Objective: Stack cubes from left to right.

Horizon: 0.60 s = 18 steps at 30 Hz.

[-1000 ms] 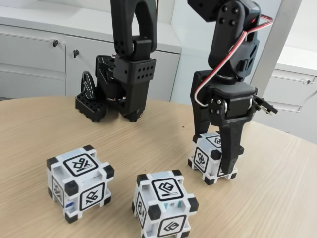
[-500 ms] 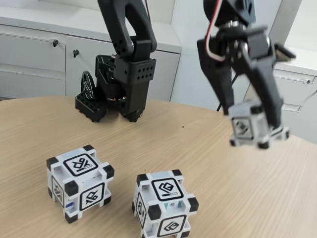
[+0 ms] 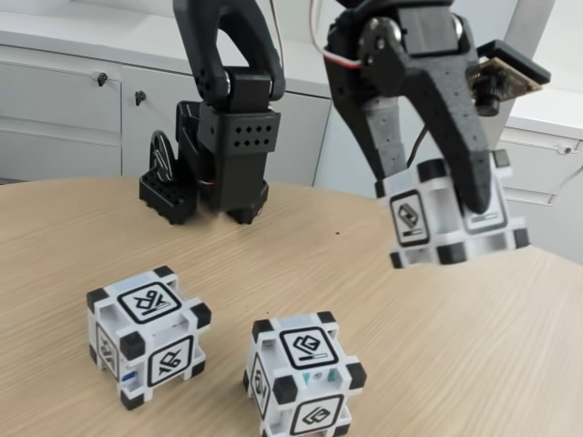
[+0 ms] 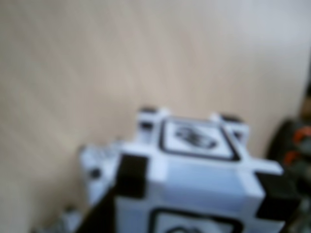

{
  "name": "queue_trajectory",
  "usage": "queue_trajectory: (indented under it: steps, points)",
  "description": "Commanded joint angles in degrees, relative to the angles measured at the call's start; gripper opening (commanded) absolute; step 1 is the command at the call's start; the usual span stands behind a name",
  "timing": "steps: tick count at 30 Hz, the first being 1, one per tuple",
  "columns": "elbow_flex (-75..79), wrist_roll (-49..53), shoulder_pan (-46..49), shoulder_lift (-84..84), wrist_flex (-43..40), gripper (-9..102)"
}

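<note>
Gripper point(image 3: 455, 196) up in the air, fingers pinching one white cube point(image 3: 451, 218) between them, and that carried cube hangs tilted, well clear of the wooden table point(image 3: 510, 364). Take the middle cube point(image 3: 303, 375) as our landmark: the carried cube is up and to its right in the fixed view, while the third cube point(image 3: 146, 334) sits on the table to its left, near but apart. The arm's black base point(image 3: 205, 168) stands behind the landmark, toward the white cabinets point(image 3: 73, 100).

In the wrist view the held cube point(image 4: 194, 179) looms blurred and close, with bare table beyond it.

Now the risks. That cube is carried at a tilt, so if it is lowered onto another cube like this, I judge an edge could land first and it could rock off or sit crooked. The grip looks to hold it by opposite faces; a slip during the swing would drop it onto the table. Coming down off-centre could also nudge the middle cube out of place, and the black corner blocks may catch on each other.

The count: three cubes in all, one in the air and two on the table; one arm, one gripper, one table.
</note>
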<state>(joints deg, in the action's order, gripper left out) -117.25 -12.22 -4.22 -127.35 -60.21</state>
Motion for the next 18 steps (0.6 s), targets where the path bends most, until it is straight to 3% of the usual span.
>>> queue_trajectory:
  steps: [1,18]
  points:
    - [1.6,0.9,2.9,-2.0,0.0,17]
    - [1.0,0.1,6.4,-2.0,0.1,18]
